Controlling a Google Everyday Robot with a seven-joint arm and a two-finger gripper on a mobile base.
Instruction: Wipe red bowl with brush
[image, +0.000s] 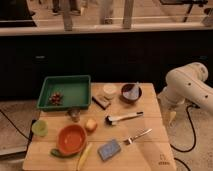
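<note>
Wooden table carries all the objects. The white robot arm stands off the table's right-hand edge as pictured. A green tray occupies the far left corner. The red bowl sits near the front left, well apart from the arm, with an apple just beside its rim. The brush lies mid-table between bowl and arm. Its long axis runs across the table, with the dark bristle head toward the apple and the white handle end toward the arm. The gripper hangs pointing down beside the table edge, near the handle end. Whether it is open or closed cannot be told. It holds nothing. Picking up the brush is judged to be the pending step.
</note>
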